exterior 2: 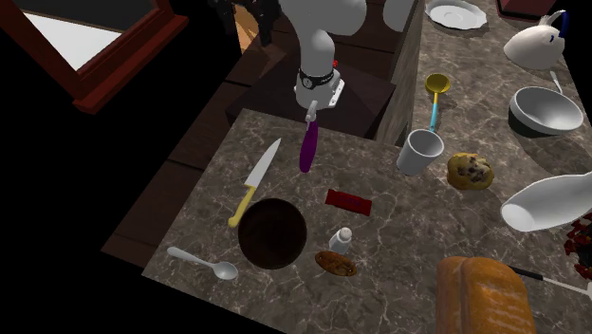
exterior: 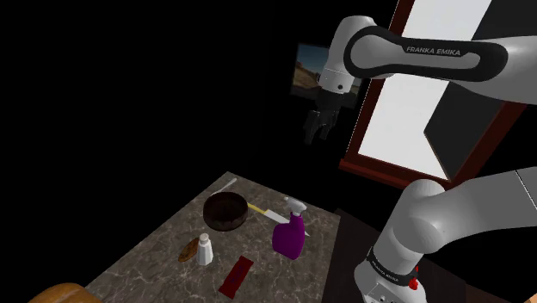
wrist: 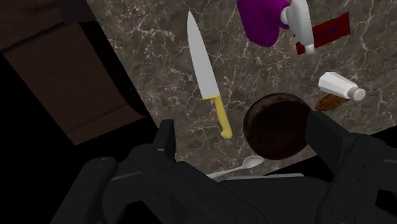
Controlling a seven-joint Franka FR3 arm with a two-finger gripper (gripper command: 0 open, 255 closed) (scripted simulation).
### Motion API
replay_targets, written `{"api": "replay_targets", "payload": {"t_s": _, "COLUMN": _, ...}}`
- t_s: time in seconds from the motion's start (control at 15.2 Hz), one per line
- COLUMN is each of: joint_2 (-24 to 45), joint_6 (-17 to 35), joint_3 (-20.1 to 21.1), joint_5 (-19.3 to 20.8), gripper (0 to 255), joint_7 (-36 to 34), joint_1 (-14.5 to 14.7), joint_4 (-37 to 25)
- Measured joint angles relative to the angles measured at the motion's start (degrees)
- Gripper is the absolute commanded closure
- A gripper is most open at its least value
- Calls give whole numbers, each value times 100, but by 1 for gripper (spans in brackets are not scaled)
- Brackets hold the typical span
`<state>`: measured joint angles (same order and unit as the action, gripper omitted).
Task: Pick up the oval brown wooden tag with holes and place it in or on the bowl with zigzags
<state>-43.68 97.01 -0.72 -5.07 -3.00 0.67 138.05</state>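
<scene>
Fingers (wrist: 167, 139) stand spread wide, nothing between them, as the black gripper (exterior: 317, 129) hangs high over the marble counter (exterior: 159, 241). Beneath it sits a dark brown bowl (wrist: 275, 125), with a yellow-handled knife (wrist: 207, 73) and a spoon (wrist: 236, 168) nearby. The oval brown tag (wrist: 329, 102) lies flat near the bowl, just beside a white shaker (wrist: 340, 86). A purple spray bottle (wrist: 262, 20) and a red bar (wrist: 324, 32) lie farther off.

Tool (exterior: 319, 129) hangs high above the far end of the marble worktop (exterior: 146, 258), well clear of everything on it. Dark bowl (exterior: 225, 211) sits near the far end, with the purple spray bottle (exterior: 290, 235) near it on the stand side. Brown oval tag (exterior: 188, 251) lies just beside the white shaker (exterior: 205, 250). Red bar (exterior: 236, 275) lies apart from both.
</scene>
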Motion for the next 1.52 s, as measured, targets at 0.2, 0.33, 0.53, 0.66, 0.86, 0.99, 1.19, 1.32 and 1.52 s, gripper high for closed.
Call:
{"api": "replay_targets", "payload": {"t_s": 0.2, "joint_2": 30, "joint_6": 113, "joint_3": 202, "joint_5": -89, "gripper": 0, "joint_7": -307, "joint_1": 2, "joint_4": 99}}
{"api": "replay_targets", "payload": {"t_s": 0.33, "joint_2": 154, "joint_6": 304, "joint_3": 506, "joint_5": -221, "gripper": 0, "joint_7": -779, "joint_1": 7, "joint_4": 193}}
{"api": "replay_targets", "payload": {"t_s": 0.53, "joint_2": 366, "joint_6": 577, "joint_3": 979, "joint_5": -414, "gripper": 0, "joint_7": -1536, "joint_1": 5, "joint_4": 301}}
{"api": "replay_targets", "payload": {"t_s": 0.66, "joint_2": 601, "joint_6": 840, "joint_3": 1287, "joint_5": -520, "gripper": 0, "joint_7": -2030, "joint_1": -14, "joint_4": 362}}
{"api": "replay_targets", "payload": {"t_s": 0.86, "joint_2": 1014, "joint_6": 1097, "joint_3": 1778, "joint_5": -655, "gripper": 0, "joint_7": -2841, "joint_1": -41, "joint_4": 252}}
{"api": "replay_targets", "payload": {"t_s": 0.99, "joint_2": 1377, "joint_6": 1318, "joint_3": 2112, "joint_5": -704, "gripper": 0, "joint_7": -3392, "joint_1": -79, "joint_4": 149}}
{"api": "replay_targets", "payload": {"t_s": 1.19, "joint_2": 1911, "joint_6": 1651, "joint_3": 2554, "joint_5": -696, "gripper": 0, "joint_7": -4192, "joint_1": -164, "joint_4": 31}}
{"api": "replay_targets", "payload": {"t_s": 1.32, "joint_2": 2453, "joint_6": 1832, "joint_3": 2852, "joint_5": -566, "gripper": 0, "joint_7": -4768, "joint_1": -272, "joint_4": -266}}
{"api": "replay_targets", "payload": {"t_s": 1.52, "joint_2": 3233, "joint_6": 2128, "joint_3": 3230, "joint_5": -280, "gripper": 0, "joint_7": -5666, "joint_1": -398, "joint_4": -598}}
